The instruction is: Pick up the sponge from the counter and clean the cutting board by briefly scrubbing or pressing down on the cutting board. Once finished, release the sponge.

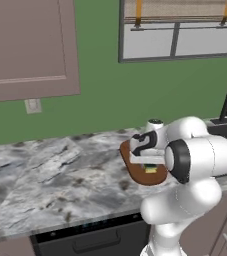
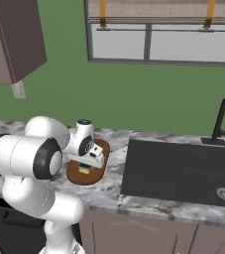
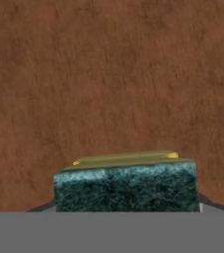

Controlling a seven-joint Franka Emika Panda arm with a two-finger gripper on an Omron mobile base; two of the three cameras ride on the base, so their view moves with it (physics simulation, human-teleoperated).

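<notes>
Open marbled counter (image 1: 45, 170) w/ free room left of the cutting board (image 1: 135, 172), the sponge (image 3: 126, 187) on the board under the gripper (image 1: 150, 167), the dark sink (image 2: 183, 171) and faucet (image 2: 223, 121) blocking passage to the right, green wall behind.

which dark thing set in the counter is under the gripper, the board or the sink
The cutting board, the reddish-brown oval left of the black sink. The gripper is over it, shut on the sponge; the sink basin sits off to the right, by the faucet.

One sponge (image 3: 126, 185), one cutting board (image 3: 108, 79)
</notes>
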